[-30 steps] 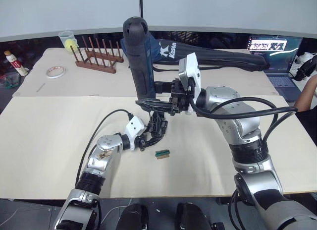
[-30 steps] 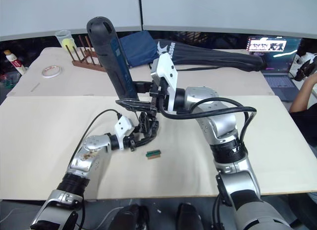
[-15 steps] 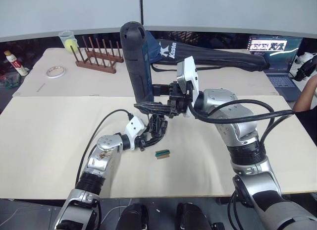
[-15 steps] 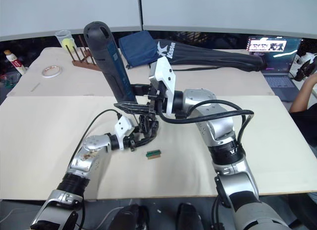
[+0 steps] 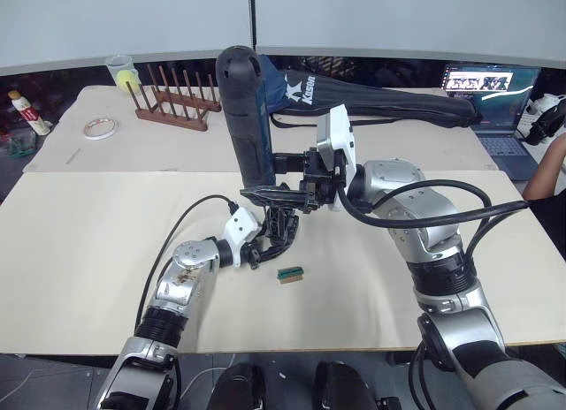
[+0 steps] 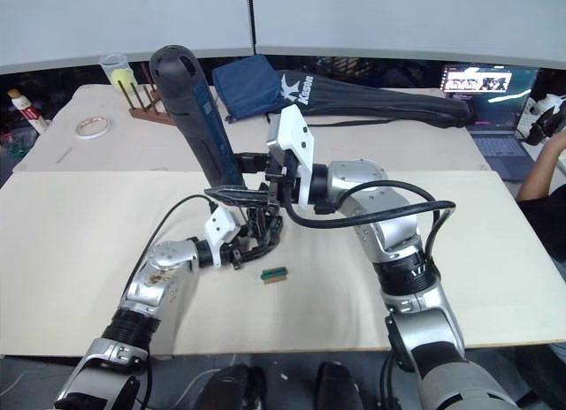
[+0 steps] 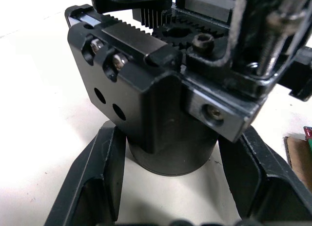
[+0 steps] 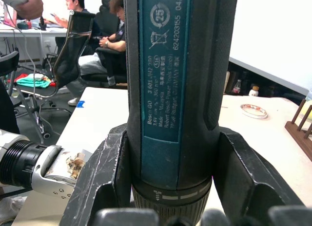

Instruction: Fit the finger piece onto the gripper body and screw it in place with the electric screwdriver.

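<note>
Black right jaws pinch electric screwdriver [image 5: 245,118]; left jaws clamp gripper body [image 7: 161,114].

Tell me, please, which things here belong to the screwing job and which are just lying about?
In use:
- screwdriver, held upright in the right hand
- gripper body, clamped at its round base by the left hand

Lying about:
- small green-and-brown block
- wooden rack
- tape roll
- Kason bag
- laptop
- bottle
</note>
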### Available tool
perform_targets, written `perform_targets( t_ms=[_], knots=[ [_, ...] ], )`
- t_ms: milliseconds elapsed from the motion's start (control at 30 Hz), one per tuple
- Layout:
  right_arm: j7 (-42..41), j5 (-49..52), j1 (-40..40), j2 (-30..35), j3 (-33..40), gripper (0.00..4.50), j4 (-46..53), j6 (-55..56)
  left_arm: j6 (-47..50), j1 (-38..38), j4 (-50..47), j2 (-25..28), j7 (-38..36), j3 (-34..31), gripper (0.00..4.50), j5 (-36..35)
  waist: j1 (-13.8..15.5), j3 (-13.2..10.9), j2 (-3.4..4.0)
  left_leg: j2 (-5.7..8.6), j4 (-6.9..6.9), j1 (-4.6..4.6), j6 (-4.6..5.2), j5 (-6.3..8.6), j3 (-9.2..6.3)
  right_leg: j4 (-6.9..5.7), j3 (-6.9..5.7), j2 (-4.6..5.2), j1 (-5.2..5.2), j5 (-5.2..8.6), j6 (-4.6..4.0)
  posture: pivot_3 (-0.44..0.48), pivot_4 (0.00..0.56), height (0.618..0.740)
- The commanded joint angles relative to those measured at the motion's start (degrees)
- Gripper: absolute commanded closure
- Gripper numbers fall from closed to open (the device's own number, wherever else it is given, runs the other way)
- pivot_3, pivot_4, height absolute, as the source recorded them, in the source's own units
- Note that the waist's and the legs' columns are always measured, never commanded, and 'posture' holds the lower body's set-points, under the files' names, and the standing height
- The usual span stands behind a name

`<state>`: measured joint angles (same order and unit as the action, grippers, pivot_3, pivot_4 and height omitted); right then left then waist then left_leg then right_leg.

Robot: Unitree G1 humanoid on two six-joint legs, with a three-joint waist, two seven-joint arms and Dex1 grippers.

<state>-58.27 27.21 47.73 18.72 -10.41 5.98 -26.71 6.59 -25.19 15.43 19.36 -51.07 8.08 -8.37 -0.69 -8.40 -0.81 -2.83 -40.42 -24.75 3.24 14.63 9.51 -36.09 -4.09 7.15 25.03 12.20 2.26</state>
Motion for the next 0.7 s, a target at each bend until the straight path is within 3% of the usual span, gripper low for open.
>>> perform_targets(
  t_ms=[33,700],
  knots=[
    [-1.2,0.4,0.2,0.9,-0.7,2.57,0.4,-1.6,-1.1,-1.9,-2.0,-0.4,0.1,-0.7,2.23,-1.1,0.0,0.0,0.00,0.00,0.00,-0.01,0.00,0.00,0.00,0.00,0.00,0.00,0.01,0.00,0.00,0.000,0.150,0.740],
    [-1.8,-3.7,1.8,0.5,-2.9,2.57,-8.8,-2.2,-1.6,-2.6,-1.5,-0.6,0.1,-0.8,2.23,-1.0,0.1,0.0,0.01,0.00,0.00,0.07,0.00,0.00,-0.01,0.00,0.00,0.00,-0.07,0.00,0.00,0.000,0.150,0.740]
  ],
)
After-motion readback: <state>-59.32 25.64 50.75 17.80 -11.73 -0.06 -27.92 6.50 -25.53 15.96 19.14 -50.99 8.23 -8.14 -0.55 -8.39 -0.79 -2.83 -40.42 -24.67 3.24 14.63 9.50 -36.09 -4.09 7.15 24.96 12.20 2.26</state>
